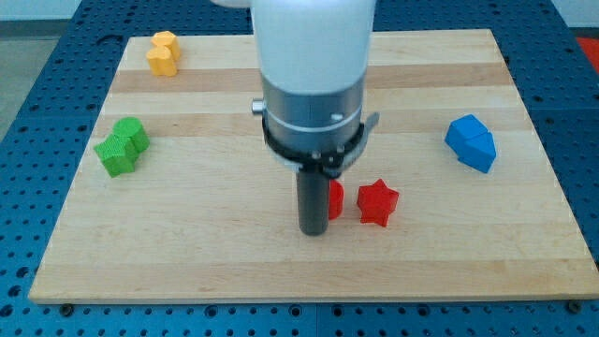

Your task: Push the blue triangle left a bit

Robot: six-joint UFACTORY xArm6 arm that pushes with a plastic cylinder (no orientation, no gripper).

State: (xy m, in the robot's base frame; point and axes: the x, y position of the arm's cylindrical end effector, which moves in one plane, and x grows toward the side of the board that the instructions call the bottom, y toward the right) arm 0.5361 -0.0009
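Observation:
The blue triangle block point(470, 142) lies on the wooden board point(225, 262) near the view's right edge. My tip point(313, 230) rests on the board near the middle, well to the left of the blue block. A red block point(334, 197) sits just right of the rod and is partly hidden by it. A red star block point(377, 202) lies a little farther right, between my tip and the blue block.
A green block point(122, 147) lies at the view's left. A yellow block point(163, 52) lies at the top left. The arm's white and grey body point(314, 84) covers the board's top middle. A blue perforated table point(28, 94) surrounds the board.

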